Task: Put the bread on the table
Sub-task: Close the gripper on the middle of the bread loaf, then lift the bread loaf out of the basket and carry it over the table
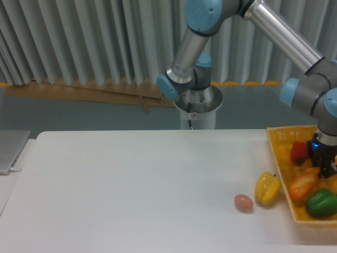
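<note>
The bread [304, 184] is an orange-tan loaf lying slanted in the yellow woven basket [277, 158] at the right edge of the white table [131, 184]. Its lower end is toward the basket's front and its upper end is under the gripper. My gripper [323, 167] hangs straight down into the basket, its dark fingertips at the bread's upper right end. The dark fingers blend together and the frame edge cuts them, so I cannot tell whether they are open or closed on the bread.
A red pepper [299, 152] and a green pepper [321, 203] lie in the basket beside the bread. A yellow pepper [267, 188] and a small brownish egg [243, 202] sit on the table left of the basket. A grey flat object [10, 150] lies at the left edge.
</note>
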You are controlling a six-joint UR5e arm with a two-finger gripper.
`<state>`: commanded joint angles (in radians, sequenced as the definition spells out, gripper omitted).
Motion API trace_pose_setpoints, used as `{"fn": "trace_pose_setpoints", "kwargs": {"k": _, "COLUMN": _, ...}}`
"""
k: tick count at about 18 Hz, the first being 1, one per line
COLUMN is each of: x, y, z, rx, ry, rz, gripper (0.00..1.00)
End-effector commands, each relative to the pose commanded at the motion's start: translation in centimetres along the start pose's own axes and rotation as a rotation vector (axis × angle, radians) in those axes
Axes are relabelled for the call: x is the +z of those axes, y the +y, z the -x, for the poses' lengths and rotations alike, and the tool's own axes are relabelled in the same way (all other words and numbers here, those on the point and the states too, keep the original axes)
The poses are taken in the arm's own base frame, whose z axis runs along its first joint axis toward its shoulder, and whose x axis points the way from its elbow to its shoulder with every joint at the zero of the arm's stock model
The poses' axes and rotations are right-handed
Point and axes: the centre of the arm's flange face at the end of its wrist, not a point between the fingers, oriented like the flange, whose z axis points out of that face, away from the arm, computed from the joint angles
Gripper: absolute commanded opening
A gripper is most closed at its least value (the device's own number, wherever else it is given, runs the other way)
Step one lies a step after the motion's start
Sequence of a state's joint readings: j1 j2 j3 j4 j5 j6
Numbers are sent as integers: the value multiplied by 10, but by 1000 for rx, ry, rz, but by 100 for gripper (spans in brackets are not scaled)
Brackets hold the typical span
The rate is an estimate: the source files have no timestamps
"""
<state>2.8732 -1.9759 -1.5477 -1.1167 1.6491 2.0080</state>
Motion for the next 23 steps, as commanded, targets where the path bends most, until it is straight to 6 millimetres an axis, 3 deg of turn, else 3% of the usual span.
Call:
{"fn": "trace_pose_setpoints", "kwargs": {"k": 4, "x": -16, "y": -25, "z": -7, "rx": 31, "ry": -15, "rz": -6, "gripper": 39}}
{"fn": "trace_pose_setpoints", "kwargs": {"k": 7, "x": -32, "y": -30, "z": -14, "rx": 35, "ry": -9, "rz": -14, "gripper": 39}}
{"fn": "trace_pose_setpoints", "kwargs": {"k": 11, "x": -44, "y": -20, "z": -17, "rx": 47, "ry": -25, "rz": 1, "gripper": 39}}
{"fn": "trace_pose_setpoints", "kwargs": {"k": 13, "x": -45, "y": -1, "z": -21, "rx": 78, "ry": -29, "rz": 0, "gripper": 39}}
{"fn": "trace_pose_setpoints", "kwargs": {"k": 16, "x": -44, "y": -1, "z": -23, "rx": 83, "ry": -22, "rz": -1, "gripper": 38}}
{"fn": "trace_pose_setpoints", "kwargs": {"k": 18, "x": -45, "y": -12, "z": -26, "rx": 87, "ry": 1, "rz": -17, "gripper": 36}}
{"fn": "trace_pose_setpoints", "kwargs": {"k": 20, "x": -60, "y": -30, "z": -32, "rx": 79, "ry": 12, "rz": -48, "gripper": 36}}
{"fn": "trace_pose_setpoints", "kwargs": {"k": 23, "x": -78, "y": -83, "z": -38, "rx": 25, "ry": 37, "rz": -76, "gripper": 36}}
